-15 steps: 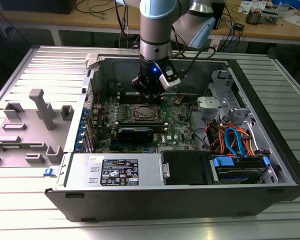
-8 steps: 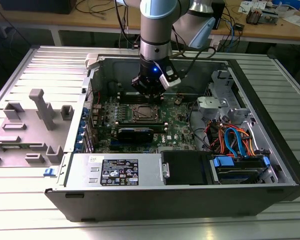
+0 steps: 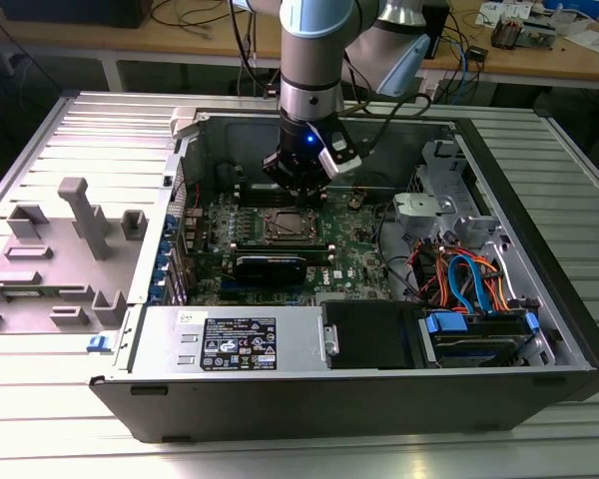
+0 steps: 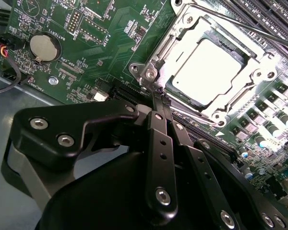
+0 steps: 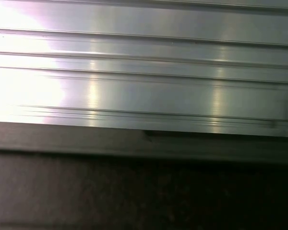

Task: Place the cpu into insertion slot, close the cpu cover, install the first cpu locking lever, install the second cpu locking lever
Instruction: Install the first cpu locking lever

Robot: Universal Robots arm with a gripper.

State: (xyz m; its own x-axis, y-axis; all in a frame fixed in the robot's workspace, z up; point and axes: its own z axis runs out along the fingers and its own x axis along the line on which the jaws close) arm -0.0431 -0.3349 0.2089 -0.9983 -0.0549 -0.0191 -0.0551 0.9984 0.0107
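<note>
The cpu [image 4: 206, 69] lies flat in the insertion slot [image 3: 285, 228], its dull silver top showing. The cpu cover [image 4: 169, 45] is down around it as a grey metal frame. A thin locking lever rod [image 4: 240, 24] runs along the socket's far side. In the exterior view my gripper [image 3: 301, 190] hangs inside the open case just above the socket. In the second wrist view its black fingers [image 4: 161, 139] are pressed together, and my gripper [image 4: 157, 96] ends at the socket's near corner, beside a screw post. Nothing shows between the fingers.
A coin battery [image 4: 44, 46] and the long memory slots [image 4: 273, 14] flank the socket. A black graphics card [image 3: 270, 266] lies in front of it. The power supply [image 3: 230, 342] and cabled drive bay [image 3: 469, 289] fill the case front. A grey fixture [image 3: 70, 249] sits outside.
</note>
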